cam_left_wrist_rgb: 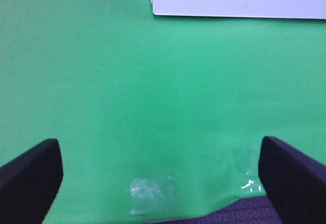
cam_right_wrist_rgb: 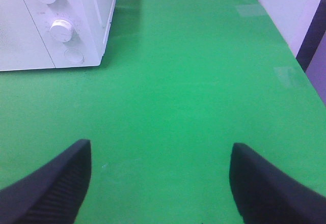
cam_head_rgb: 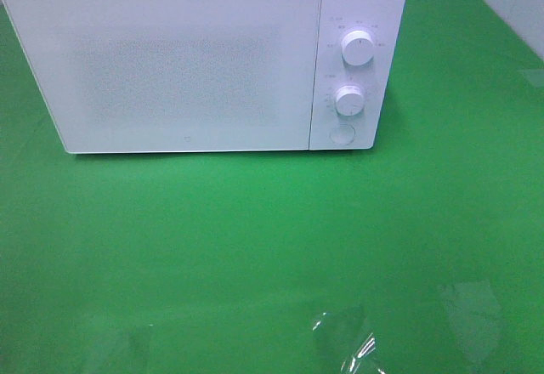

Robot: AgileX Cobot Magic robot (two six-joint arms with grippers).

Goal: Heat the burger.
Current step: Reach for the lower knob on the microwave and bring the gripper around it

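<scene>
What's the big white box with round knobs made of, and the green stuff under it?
The white box-shaped microwave looks like smooth painted metal or plastic; I can't tell which. Its door panel is matte and speckled. The round white knobs seem plastic. The green table cover seems a smooth, slightly glossy sheet: it mirrors light.

The microwave [cam_head_rgb: 170,68] is white and looks like smooth plastic, its door front has a fine speckled, dull look, and its two knobs [cam_head_rgb: 358,48] are smooth and a little shiny. The green table cover [cam_head_rgb: 255,238] is smooth with a soft shine, and bits of clear tape [cam_head_rgb: 344,340] on it glint in the light. The left gripper [cam_left_wrist_rgb: 159,141] has dark, dull, smooth fingers [cam_left_wrist_rgb: 288,175], and the right gripper [cam_right_wrist_rgb: 160,143] has dark, dull fingers [cam_right_wrist_rgb: 51,191] with fine little ridges.
</scene>
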